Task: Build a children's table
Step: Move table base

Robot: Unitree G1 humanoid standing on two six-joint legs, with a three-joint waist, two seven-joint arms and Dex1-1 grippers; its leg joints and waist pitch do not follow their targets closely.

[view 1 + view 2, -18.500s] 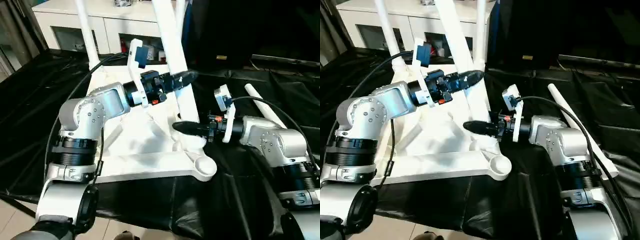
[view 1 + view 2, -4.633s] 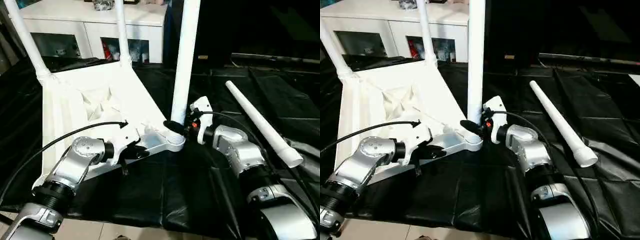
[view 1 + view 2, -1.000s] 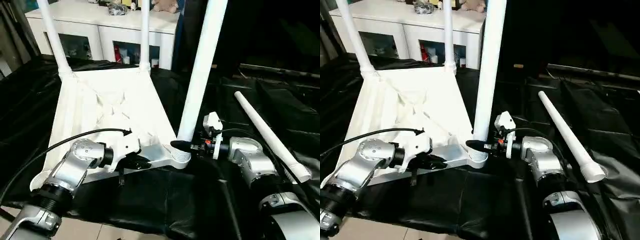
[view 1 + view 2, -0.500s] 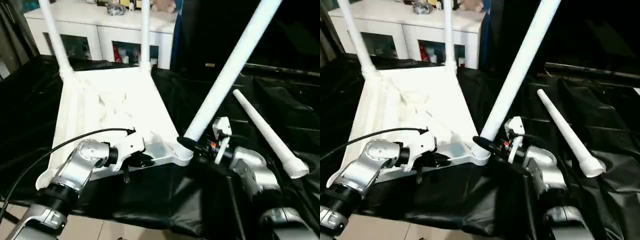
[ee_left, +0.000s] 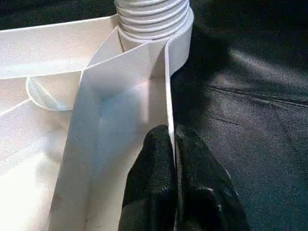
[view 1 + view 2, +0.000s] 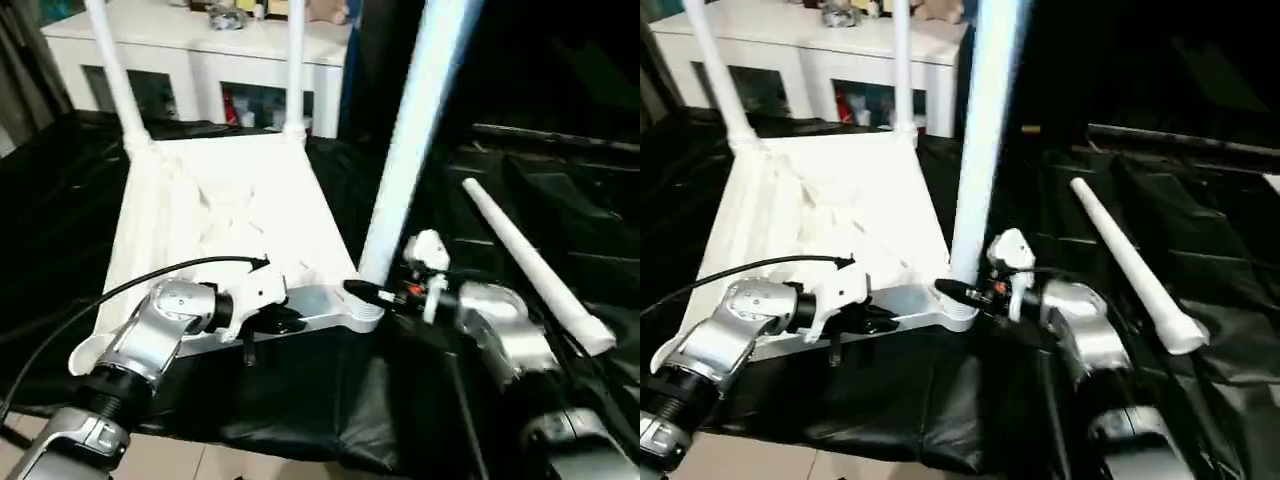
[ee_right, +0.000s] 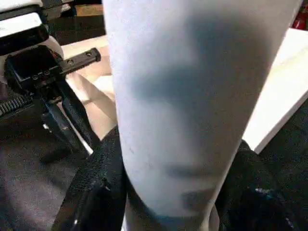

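- The left end effector [image 5: 174,163], at about 7 o'clock in the head view, is closed almost fully on the thin side wall of the white table top [image 6: 235,215]. One black finger is inside this rim and one is outside.
- This wall looks like thin, hard plastic. I judge it is light and stiff, but smooth, so a pinch here can steady the part and may slip under a strong pull.
- The right end effector [image 6: 368,292], near 5 o'clock, is closed almost fully around the base of the third leg [image 6: 415,130], with a finger [image 7: 98,183] on each side, just above the near corner socket [image 6: 362,312]. The threaded end [image 5: 153,19] of the leg sits in the socket.
- The leg is long, round and smooth. I think a grip low at the thick end is best, because the top can swing easily.
- The loose leg [image 6: 535,265] lies on the black cloth [image 6: 420,410] at 3 o'clock, well apart from the table.
- Two fitted legs [image 6: 115,75] stand at the far corners, near 11 and 12 o'clock, before a white cabinet [image 6: 195,50].
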